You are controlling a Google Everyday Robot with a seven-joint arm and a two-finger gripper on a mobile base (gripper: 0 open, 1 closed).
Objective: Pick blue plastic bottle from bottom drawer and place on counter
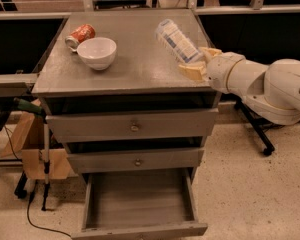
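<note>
counter (pixel 140 71) | bowl (pixel 97 52), tipped can (pixel 80 35) | jaws hold bottle (pixel 177 41) at edge, perhaps touching

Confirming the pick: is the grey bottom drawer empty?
Empty: the open grey wooden bottom drawer shows only bare floor. The hand, at the right edge of the grey counter, holds the pale blue plastic bottle tilted.
</note>
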